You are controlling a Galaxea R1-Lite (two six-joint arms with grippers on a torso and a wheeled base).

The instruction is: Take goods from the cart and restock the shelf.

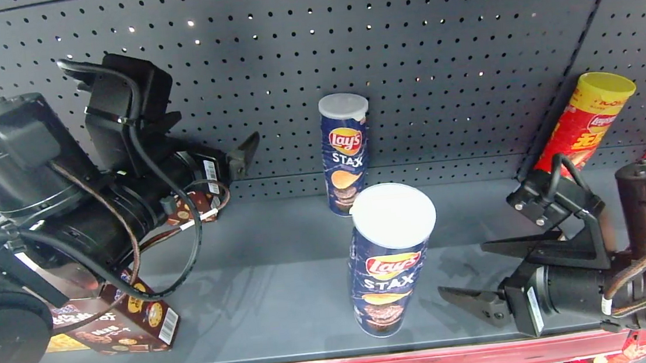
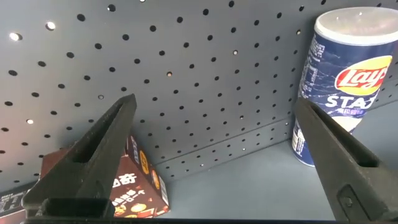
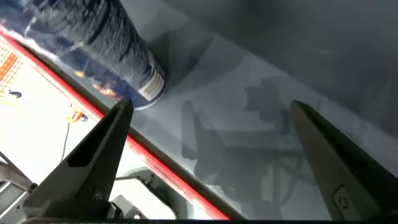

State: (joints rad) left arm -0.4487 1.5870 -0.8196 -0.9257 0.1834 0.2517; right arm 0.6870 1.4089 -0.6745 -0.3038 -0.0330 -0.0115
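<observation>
Head view: a grey shelf (image 1: 262, 292), red-edged, is backed by a perforated panel (image 1: 405, 51). Blue labelled front can (image 1: 388, 263) and rear can (image 1: 345, 153) are stood at centre. Both the left gripper (image 2: 214, 106) and the right gripper (image 1: 464, 268) are spread open, empty.

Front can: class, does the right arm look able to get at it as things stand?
Probably yes. The right gripper hangs open beside the front can, and nothing stands between them on the shelf.
</observation>
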